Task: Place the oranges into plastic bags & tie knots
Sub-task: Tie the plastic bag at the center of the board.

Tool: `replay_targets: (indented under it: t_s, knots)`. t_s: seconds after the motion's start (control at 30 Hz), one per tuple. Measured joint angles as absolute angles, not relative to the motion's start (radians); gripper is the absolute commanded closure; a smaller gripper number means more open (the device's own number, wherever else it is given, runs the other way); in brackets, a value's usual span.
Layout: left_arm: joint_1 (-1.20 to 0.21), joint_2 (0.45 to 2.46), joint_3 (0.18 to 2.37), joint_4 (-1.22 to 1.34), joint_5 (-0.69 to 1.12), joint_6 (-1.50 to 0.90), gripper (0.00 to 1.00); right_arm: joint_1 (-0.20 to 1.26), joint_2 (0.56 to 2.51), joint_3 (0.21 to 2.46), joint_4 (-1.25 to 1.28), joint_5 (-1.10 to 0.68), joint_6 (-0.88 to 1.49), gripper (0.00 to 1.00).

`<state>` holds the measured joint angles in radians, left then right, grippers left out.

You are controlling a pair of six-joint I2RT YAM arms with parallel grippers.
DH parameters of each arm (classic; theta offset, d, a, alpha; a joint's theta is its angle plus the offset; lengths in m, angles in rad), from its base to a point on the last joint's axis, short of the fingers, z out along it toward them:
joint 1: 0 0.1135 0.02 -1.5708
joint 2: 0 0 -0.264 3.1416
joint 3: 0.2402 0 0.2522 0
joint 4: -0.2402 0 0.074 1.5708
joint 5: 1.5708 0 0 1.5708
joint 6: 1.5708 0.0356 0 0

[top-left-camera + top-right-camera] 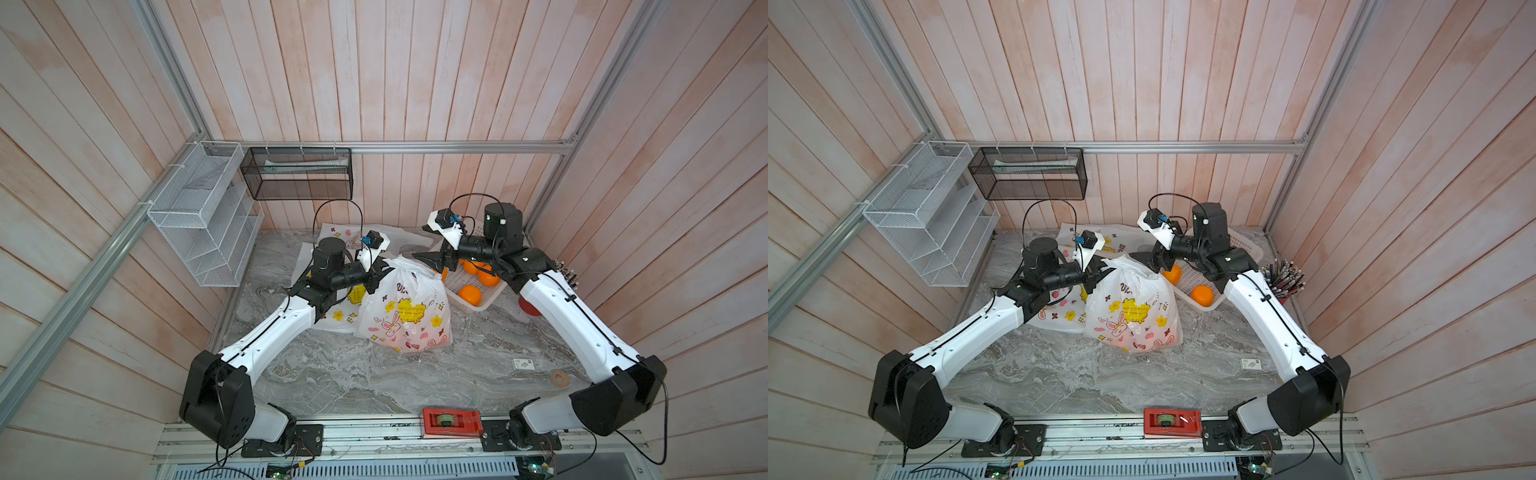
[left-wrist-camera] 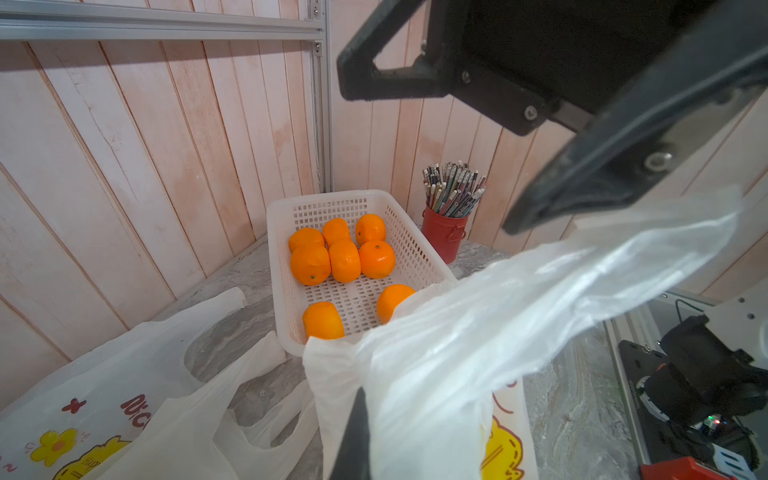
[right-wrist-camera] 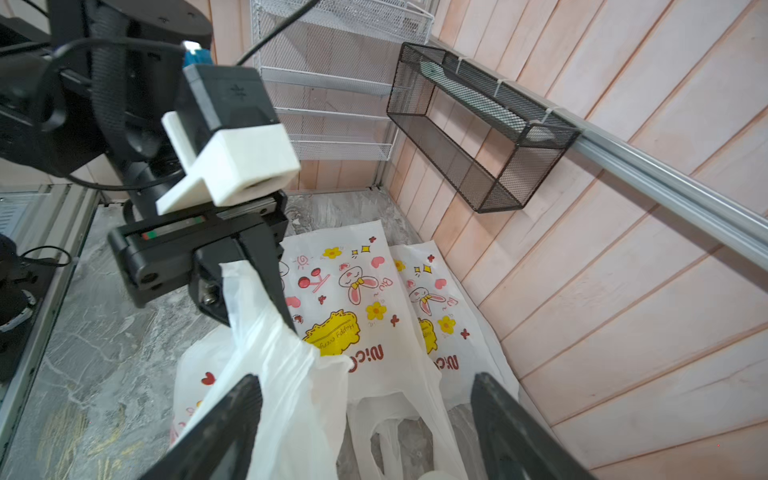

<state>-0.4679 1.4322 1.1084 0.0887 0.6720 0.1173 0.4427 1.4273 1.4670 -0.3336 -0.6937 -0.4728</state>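
Observation:
A filled printed plastic bag (image 1: 405,316) stands mid-table, an orange tint showing through its base. My left gripper (image 1: 379,272) is shut on one of its handles (image 3: 249,299). That handle sticks out near my right gripper (image 3: 363,378), which is open. Several oranges (image 2: 345,257) lie in the white perforated basket (image 2: 274,249), which sits behind the bag on the right side of the table. Empty printed bags (image 3: 345,299) lie flat by the back wall. No knots are in view.
A red cup of pencils (image 2: 444,241) stands beside the basket in the corner. A black mesh shelf (image 1: 297,174) and a white wire rack (image 1: 203,216) hang on the walls. A red tool (image 1: 451,422), a tape ring (image 1: 560,379) and a small card (image 1: 523,364) lie near the front.

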Motion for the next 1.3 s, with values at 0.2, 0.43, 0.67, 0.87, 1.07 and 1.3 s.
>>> replay_targets:
  t_s: [0.2,0.43,0.67,0.87,1.07,1.3]
  knots:
    - [-0.468,1.43,1.108,0.088,0.672,0.124,1.0,0.469,1.417,1.407,-0.361,-0.682,-0.475,0.2]
    - [-0.468,1.428,1.108,0.086,0.672,0.125,1.0,0.484,1.417,1.358,-0.369,-0.648,-0.471,0.2]
    - [-0.468,1.421,1.108,0.086,0.672,0.125,1.0,0.508,1.433,1.356,-0.373,-0.616,-0.445,0.18]
    - [-0.476,1.417,1.105,0.085,0.657,0.124,1.0,0.527,1.45,1.35,-0.376,-0.577,-0.408,0.29]
    - [-0.485,1.408,1.103,0.081,0.626,0.124,1.0,0.53,1.462,1.348,-0.396,-0.542,-0.359,0.58]
    - [-0.505,1.393,1.103,0.056,0.578,0.123,1.0,0.532,1.457,1.348,-0.409,-0.445,-0.337,0.86]
